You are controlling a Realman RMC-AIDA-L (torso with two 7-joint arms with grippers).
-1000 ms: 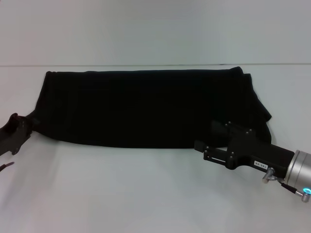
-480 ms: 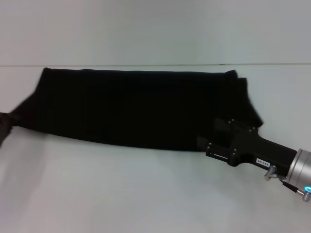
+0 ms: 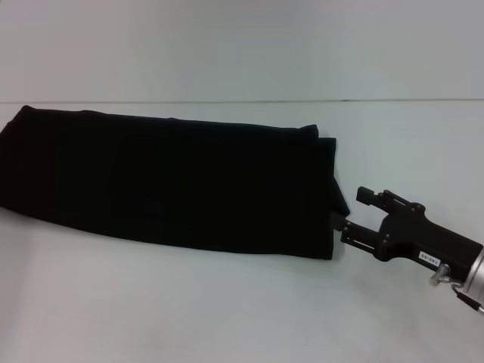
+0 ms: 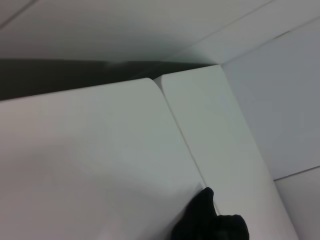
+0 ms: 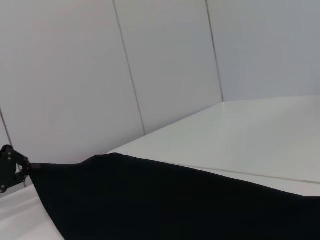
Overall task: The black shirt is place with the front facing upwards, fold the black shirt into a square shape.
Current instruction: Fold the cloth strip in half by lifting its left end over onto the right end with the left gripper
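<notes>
The black shirt [image 3: 166, 185] lies as a long folded band across the white table [image 3: 227, 310], running off the head view's left edge. No print shows on it. My right gripper [image 3: 342, 225] sits at the band's right end, just above its edge. My left gripper [image 5: 9, 167] is out of the head view. The right wrist view shows it at the far end of the shirt [image 5: 175, 205], shut on a corner with the cloth drawn taut toward it. In the left wrist view, a bunch of black cloth [image 4: 210, 222] shows close to the camera.
White wall panels [image 5: 165, 65] stand behind the table. The table's far edge [image 3: 378, 100] runs across the head view behind the shirt. Bare tabletop lies in front of the shirt and to its right.
The shirt has slid well to the left, its left end now past the view's edge. The left gripper has left the head view. The right gripper has barely moved, but is now at the shirt's right end.
</notes>
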